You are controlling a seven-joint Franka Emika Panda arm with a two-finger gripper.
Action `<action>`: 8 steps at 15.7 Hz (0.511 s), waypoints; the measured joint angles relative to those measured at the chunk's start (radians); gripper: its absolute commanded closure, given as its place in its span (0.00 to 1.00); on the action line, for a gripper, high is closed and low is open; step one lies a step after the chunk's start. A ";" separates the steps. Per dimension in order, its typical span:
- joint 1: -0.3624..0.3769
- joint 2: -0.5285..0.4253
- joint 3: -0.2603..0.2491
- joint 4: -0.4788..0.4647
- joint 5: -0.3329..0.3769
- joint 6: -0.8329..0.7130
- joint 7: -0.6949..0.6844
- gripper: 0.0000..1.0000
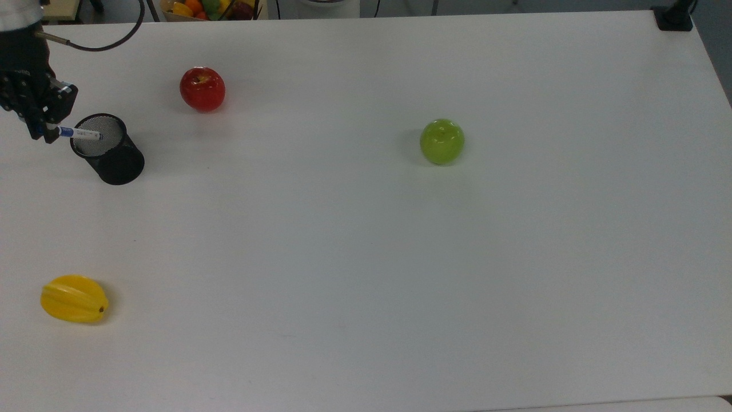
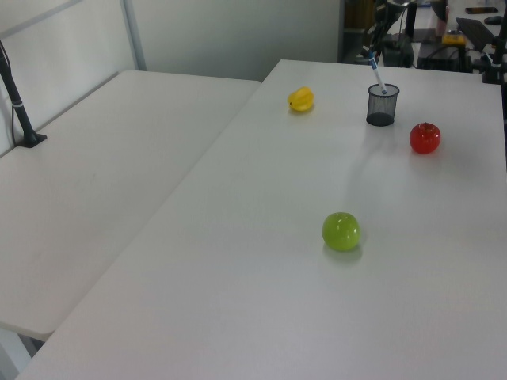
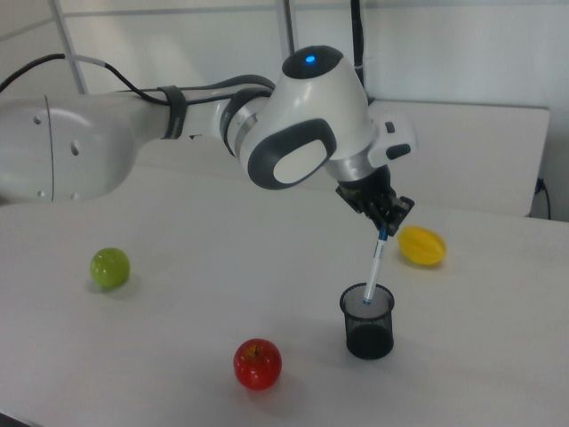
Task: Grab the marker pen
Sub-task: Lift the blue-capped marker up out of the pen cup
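In the top view, going left to right: the pincer (image 1: 43, 133) is closed on the blue end of the marker pen (image 1: 80, 134), whose lower tip just reaches inside the rim of the black mesh cup (image 1: 108, 150). Below lies a yellow fruit (image 1: 74, 298); further right sit a red apple (image 1: 202, 88) and a green apple (image 1: 442, 141) on the table (image 1: 400, 274). The pen looks gripped and nearly drawn out; lifting it fully clear is what remains.

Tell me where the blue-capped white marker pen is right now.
In the right view the marker pen hangs from the gripper above the black mesh cup, its lower tip at the cup's rim, with the yellow star fruit behind to the right view's right.
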State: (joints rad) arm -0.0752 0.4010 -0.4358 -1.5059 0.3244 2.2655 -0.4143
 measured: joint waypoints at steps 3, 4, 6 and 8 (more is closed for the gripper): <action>0.028 -0.043 0.000 0.001 0.000 0.000 0.000 0.92; 0.045 -0.062 0.001 0.001 0.000 0.000 0.000 0.92; 0.069 -0.080 0.001 0.001 0.001 -0.025 0.000 0.92; 0.096 -0.090 0.001 0.000 0.001 -0.058 0.002 0.92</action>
State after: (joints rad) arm 0.0209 0.3108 -0.4350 -1.5057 0.3255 2.2079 -0.4121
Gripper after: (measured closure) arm 0.806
